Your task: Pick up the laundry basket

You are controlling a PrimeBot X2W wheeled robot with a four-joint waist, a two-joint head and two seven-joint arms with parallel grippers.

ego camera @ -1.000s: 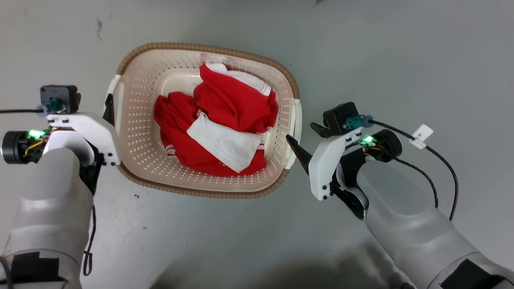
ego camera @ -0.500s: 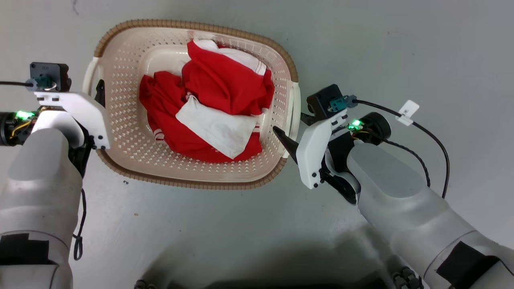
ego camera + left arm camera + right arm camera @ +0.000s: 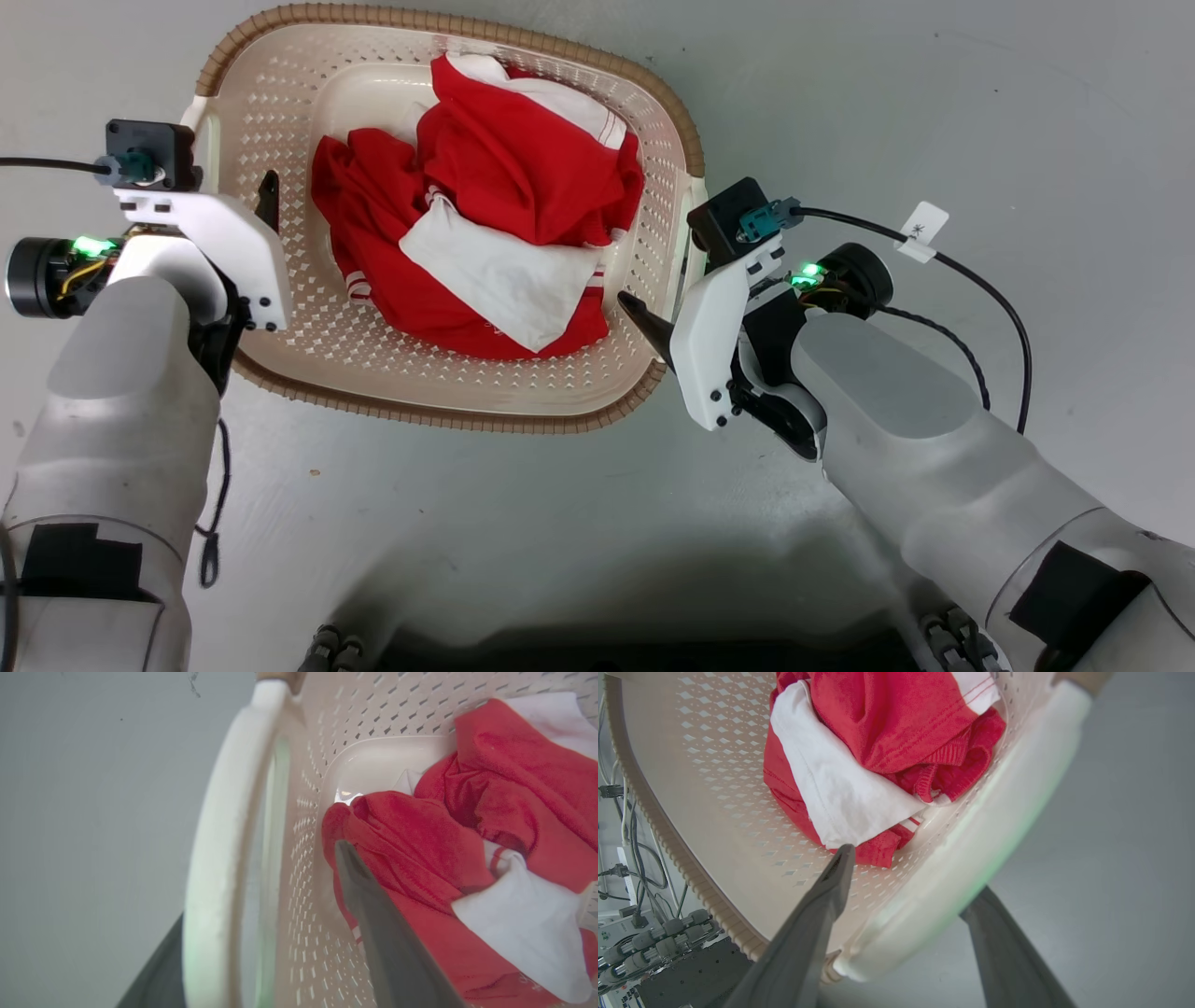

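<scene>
Left gripper (image 3: 261, 896) and right gripper (image 3: 913, 872) gape wide, each straddling a white handle (image 3: 971, 849), one finger inside the laundry basket (image 3: 448, 413) lying between them, one outside. Reaching looks finished. Clamping both handles and lifting the basket, clothes (image 3: 504, 233) and all, remain.

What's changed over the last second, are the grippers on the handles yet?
Both grippers moved inward over the sides of the laundry basket: the left gripper now straddles the left handle and the right gripper the right handle, one finger inside, one outside. Neither has closed. The red and white clothes lie as before.
</scene>
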